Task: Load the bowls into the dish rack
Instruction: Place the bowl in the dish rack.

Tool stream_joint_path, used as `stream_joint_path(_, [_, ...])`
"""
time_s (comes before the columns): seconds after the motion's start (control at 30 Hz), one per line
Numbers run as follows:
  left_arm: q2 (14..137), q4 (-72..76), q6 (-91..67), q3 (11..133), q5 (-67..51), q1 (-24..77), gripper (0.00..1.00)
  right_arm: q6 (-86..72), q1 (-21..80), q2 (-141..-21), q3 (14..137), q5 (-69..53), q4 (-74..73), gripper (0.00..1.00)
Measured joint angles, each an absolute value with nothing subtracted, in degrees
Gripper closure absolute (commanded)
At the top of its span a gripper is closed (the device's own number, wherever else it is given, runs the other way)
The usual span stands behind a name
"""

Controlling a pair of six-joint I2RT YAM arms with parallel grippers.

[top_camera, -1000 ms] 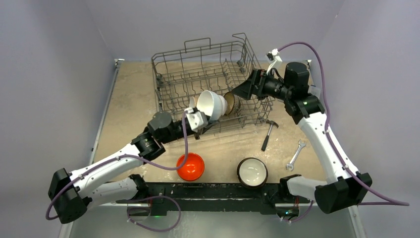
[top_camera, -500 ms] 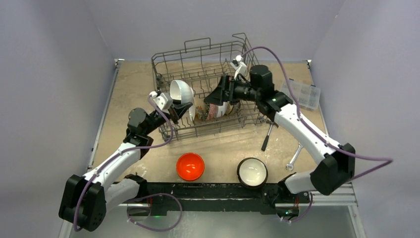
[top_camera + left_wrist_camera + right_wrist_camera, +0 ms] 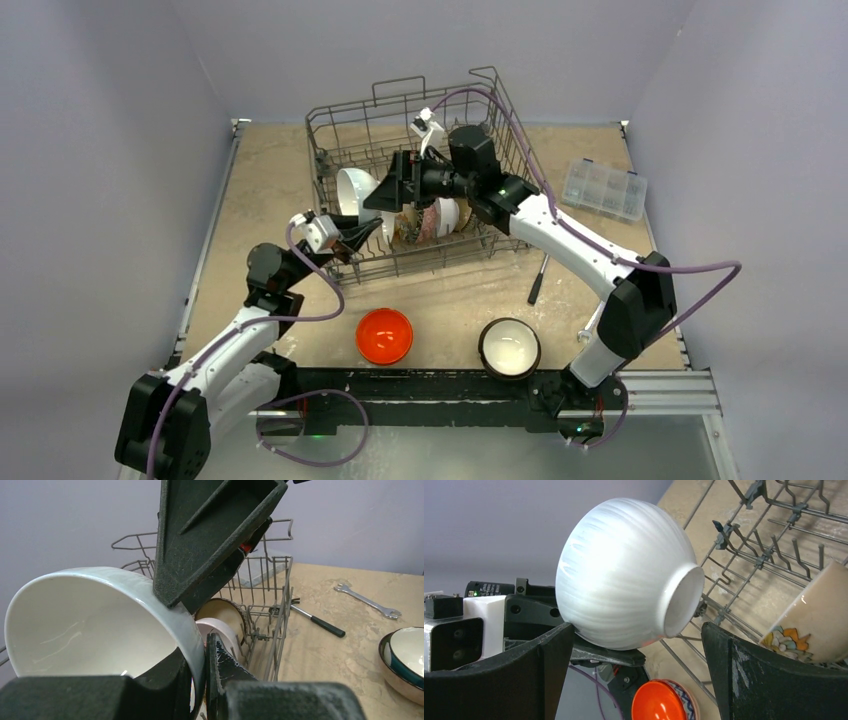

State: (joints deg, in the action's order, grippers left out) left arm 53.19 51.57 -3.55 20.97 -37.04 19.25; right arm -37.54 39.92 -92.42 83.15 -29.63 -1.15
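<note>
The left gripper (image 3: 362, 230) has its jaws nearly shut on the rim of a white bowl (image 3: 352, 190), holding it tilted over the left side of the dish rack (image 3: 460, 92). The right gripper (image 3: 388, 185), jaws spread wide and empty, straddles that bowl's foot, seemingly without touching it.

This looks like seating the bowl, or passing it across. Next, the foot needs a firm grip or the rim needs lowering between the tines.

Count:
- Bowls in the rack: apparently at least five standing bowls (image 3: 425, 218).
- Bowls in front of the rack: an orange-red bowl (image 3: 385, 335) nested in a patterned one, and a bowl with cream inside (image 3: 510, 347) nested in a dark-rimmed one.
- Right of the rack: one hammer (image 3: 537, 280), one wrench (image 3: 367, 600) and one clear compartment box (image 3: 605, 188).
</note>
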Motion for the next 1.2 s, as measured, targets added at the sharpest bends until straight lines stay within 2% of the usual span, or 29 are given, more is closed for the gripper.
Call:
stream_joint_path(0.47, [54.7, 44.34, 1.48, 23.0, -38.13, 19.05, 1.0, -37.98, 42.33, -97.84, 88.14, -27.53, -1.04, 0.02])
stream_joint_path(0.57, [54.7, 43.29, 2.35, 23.03, -38.15, 19.0, 1.0, -37.95, 42.39, -98.63, 88.27, -27.44, -1.1, 0.14])
stream_joint_path(0.67, [54.7, 42.7, 2.92, 23.03, -38.02, 19.0, 1.0, -38.0, 42.37, -98.94, 88.27, -27.09, -1.13, 0.34])
stream_joint_path(0.77, [54.72, 42.06, 4.14, 23.05, -37.52, 18.94, 1.0, -38.41, 42.39, -98.94, 88.27, -26.48, -1.19, 0.6])
stream_joint_path(0.8, [54.72, 42.06, 4.23, 23.09, -37.43, 18.92, 1.0, -38.57, 42.37, -98.94, 88.27, -26.39, -1.15, 0.72])
stream_joint_path(0.93, [54.7, 41.78, 4.75, 23.29, -37.26, 18.92, 1.0, -38.92, 42.37, -98.94, 88.27, -26.35, -0.89, 0.99])
stream_joint_path(1.1, [54.7, 41.36, 5.06, 23.38, -37.26, 18.92, 1.0, -39.03, 42.37, -98.94, 88.16, -26.26, -0.91, 1.0])
stream_joint_path(1.2, [54.7, 40.73, 5.08, 23.4, -37.26, 18.92, 0.8, -39.11, 42.37, -98.94, 87.81, -26.24, -0.93, 1.0])
